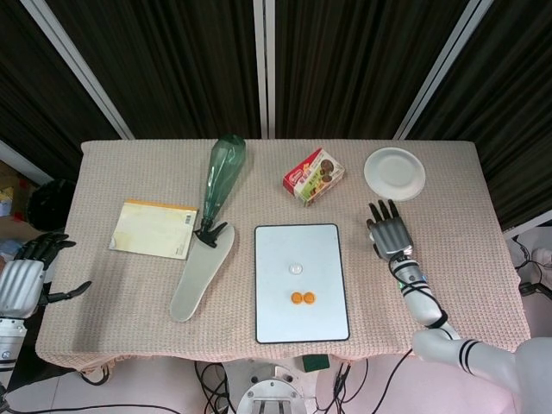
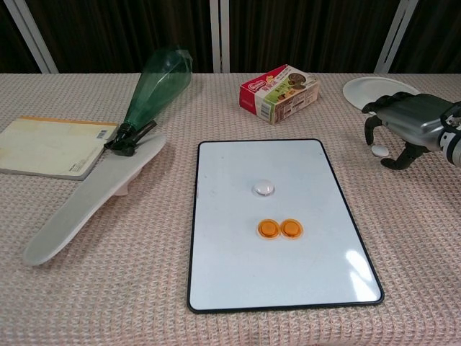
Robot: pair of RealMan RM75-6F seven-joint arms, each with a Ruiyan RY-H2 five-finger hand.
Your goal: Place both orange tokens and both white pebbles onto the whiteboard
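On the whiteboard [image 2: 317, 259] two orange tokens [image 2: 280, 228] are seen side by side, touching or nearly so, with one white pebble [image 2: 263, 188] just beyond them. The second white pebble [image 2: 379, 151] lies on the tablecloth [image 2: 108, 288] to the right of the board, near a white plate [image 2: 360, 90]. The right hand [image 2: 405, 125] is arched over this pebble, fingers curled down around it; whether the pebble is touched cannot be told. The left hand [image 1: 24, 274] is held off the table's left edge, empty, fingers apart.
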